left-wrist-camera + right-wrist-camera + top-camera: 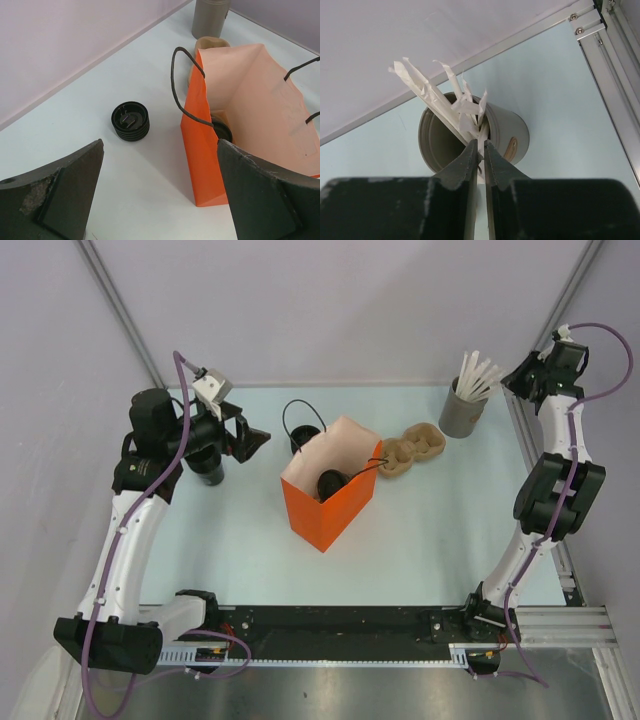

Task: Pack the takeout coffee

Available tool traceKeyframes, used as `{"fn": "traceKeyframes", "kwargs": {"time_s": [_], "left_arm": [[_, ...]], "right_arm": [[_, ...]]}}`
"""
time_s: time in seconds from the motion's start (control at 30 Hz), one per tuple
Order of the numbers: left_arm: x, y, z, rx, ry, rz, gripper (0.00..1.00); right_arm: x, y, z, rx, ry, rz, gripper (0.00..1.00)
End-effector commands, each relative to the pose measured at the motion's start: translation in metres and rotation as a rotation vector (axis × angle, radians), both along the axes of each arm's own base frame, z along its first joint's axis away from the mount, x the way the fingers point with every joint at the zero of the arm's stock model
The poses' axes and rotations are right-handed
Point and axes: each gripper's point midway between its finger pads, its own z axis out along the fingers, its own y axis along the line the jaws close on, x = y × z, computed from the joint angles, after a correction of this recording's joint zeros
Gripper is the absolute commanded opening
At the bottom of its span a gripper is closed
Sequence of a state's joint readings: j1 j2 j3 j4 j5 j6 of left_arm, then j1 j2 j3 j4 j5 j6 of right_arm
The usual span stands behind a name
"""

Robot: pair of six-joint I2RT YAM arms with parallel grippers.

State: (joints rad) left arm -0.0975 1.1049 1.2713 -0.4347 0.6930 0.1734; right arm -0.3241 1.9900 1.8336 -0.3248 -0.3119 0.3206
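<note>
**Coffee sits in the bag; right hand on a stirrer stick**

On the pale table (240,540) the orange paper bag (325,515) stands open near the middle. The takeout coffee (330,483) is down inside it, black lid up; the left wrist view shows only a sliver of it behind the bag's near wall. A brown pulp cup carrier (412,450) lies just beside the bag toward the right edge. The grey tub (460,420) of white sticks stands at the far right corner. A stack of black cup lids (131,121) sits on the table between the bag and the far edge.

The left gripper (159,147) is spread wide with nothing in it, facing the bag from the left side. The right gripper (479,150) is over the tub, its fingers drawn almost together on one white stick (481,131).

The cup is probably light and thin-walled, so hard squeezing would buckle it, and its lid could pop off. A gentle hold low on the body would be safest, keeping it upright. The bag's soft walls and loop handles could snag a finger.
</note>
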Motion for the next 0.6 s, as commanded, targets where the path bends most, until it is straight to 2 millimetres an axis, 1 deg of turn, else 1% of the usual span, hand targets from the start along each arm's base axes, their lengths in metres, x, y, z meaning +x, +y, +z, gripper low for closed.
{"fn": "traceKeyframes", "kwargs": {"time_s": [0.0, 0.07, 0.1, 0.2, 0.23, 0.33, 0.37, 0.43, 0.47, 0.53, 0.57], "left_arm": [[-0.002, -0.002, 0.006, -0.025, -0.015, -0.014, 1.00], [-0.002, -0.002, 0.006, -0.025, -0.014, -0.011, 1.00], [-0.001, -0.002, 0.005, -0.024, -0.013, -0.011, 1.00], [-0.001, -0.002, 0.005, -0.026, -0.013, -0.012, 1.00], [-0.001, -0.002, 0.006, -0.028, -0.013, -0.013, 1.00], [-0.002, -0.003, 0.006, -0.030, -0.012, -0.016, 1.00], [-0.002, -0.003, 0.007, -0.029, -0.016, -0.017, 1.00], [-0.003, -0.003, 0.006, -0.031, -0.015, -0.019, 1.00], [-0.003, -0.003, 0.007, -0.032, -0.015, -0.019, 1.00], [-0.004, -0.003, 0.007, -0.033, -0.017, -0.020, 1.00], [-0.004, -0.003, 0.007, -0.032, -0.017, -0.020, 1.00]], "right_arm": [[0.012, 0.002, 0.022, -0.031, -0.064, 0.015, 0.07], [0.012, 0.004, 0.024, -0.043, -0.065, 0.018, 0.00], [0.012, 0.005, 0.025, -0.050, -0.064, 0.019, 0.00], [0.008, 0.007, 0.037, -0.070, -0.084, 0.025, 0.00], [0.005, 0.009, 0.048, -0.079, -0.106, 0.025, 0.00], [-0.001, 0.011, 0.067, -0.101, -0.144, 0.021, 0.00], [-0.008, 0.012, 0.085, -0.117, -0.180, 0.017, 0.00], [-0.014, 0.012, 0.102, -0.142, -0.215, 0.008, 0.00], [-0.021, 0.014, 0.120, -0.158, -0.249, 0.002, 0.00], [-0.027, 0.016, 0.136, -0.182, -0.281, -0.005, 0.00], [-0.034, 0.018, 0.151, -0.194, -0.310, -0.005, 0.00]]}}
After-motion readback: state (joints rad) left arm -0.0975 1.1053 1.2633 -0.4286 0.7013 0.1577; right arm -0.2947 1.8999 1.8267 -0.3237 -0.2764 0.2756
